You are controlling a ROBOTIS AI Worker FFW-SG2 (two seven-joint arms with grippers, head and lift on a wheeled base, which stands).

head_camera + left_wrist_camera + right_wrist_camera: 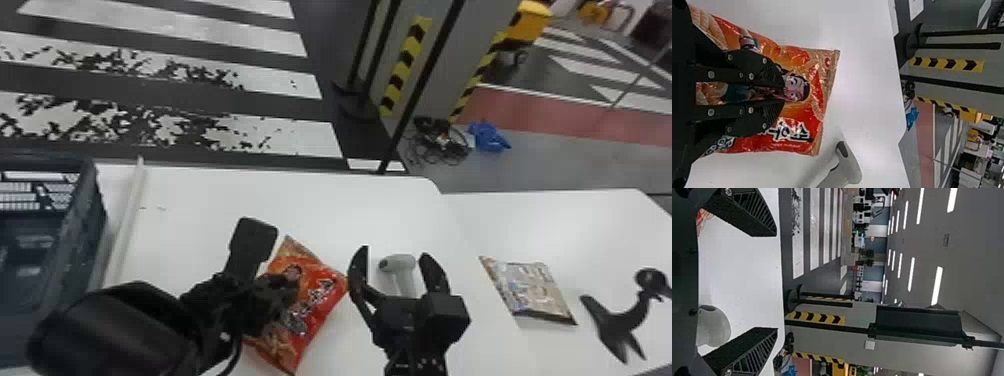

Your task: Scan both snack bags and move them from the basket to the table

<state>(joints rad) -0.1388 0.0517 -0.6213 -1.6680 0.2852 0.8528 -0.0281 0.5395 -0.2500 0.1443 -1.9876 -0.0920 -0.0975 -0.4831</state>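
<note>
Firstly, head view: 1 red snack bag (322,295) at the left gripper (287,295), on or just over the white table (200,200); 1 pale snack bag (535,292), flat on the tabletop, robot's right. The left arm slants in from the bottom left; the right arm comes up from the bottom edge, its right gripper (396,251) spread wide, the scanner (400,265) showing between its 2 fingers.

Left wrist view: 2 fingers close together at the red bag's printed middle, apparently pinching nothing. Handling, as judged: light, soft, slick film, crushable contents; best held gently by loose film or an end seam.

Right wrist view: 2 fingers far apart, gripping nothing.
</note>
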